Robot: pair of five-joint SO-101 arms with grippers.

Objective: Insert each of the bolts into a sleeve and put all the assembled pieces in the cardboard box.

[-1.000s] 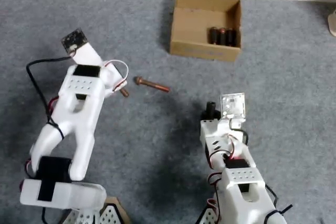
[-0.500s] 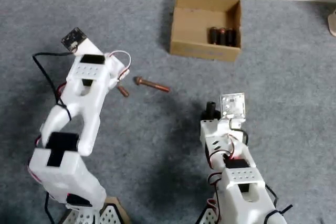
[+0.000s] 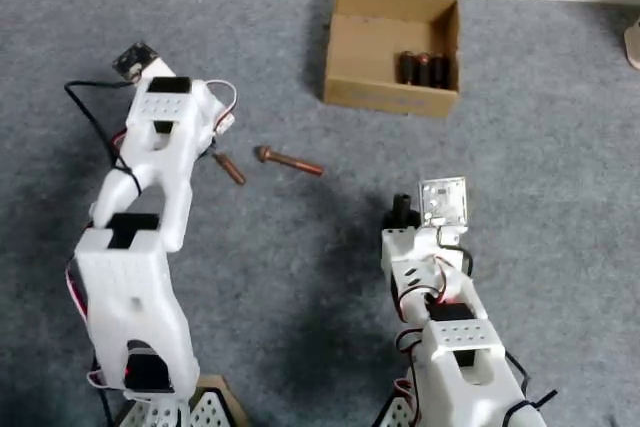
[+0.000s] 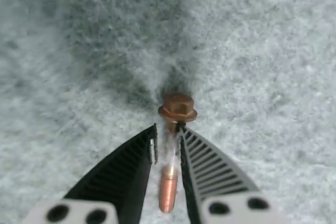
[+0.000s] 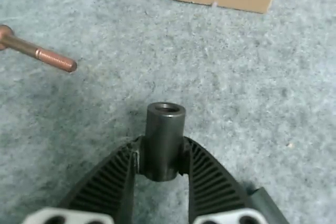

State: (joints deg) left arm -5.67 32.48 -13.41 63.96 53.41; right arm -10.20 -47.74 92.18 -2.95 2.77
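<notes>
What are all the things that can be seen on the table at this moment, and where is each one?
Cardboard box: one, brown, open, far side of the table.
Assembled pieces: apparently three, dark with copper ends, in the box's right corner.
Loose bolt: one, copper, lying on the table between the arms.
Held bolt: one, copper, in the left claw.
Sleeve: one, dark grey, upright in the right claw.
Table: one, grey, carpet-like.
Arms: two, white, left arm and right arm, near side.
</notes>
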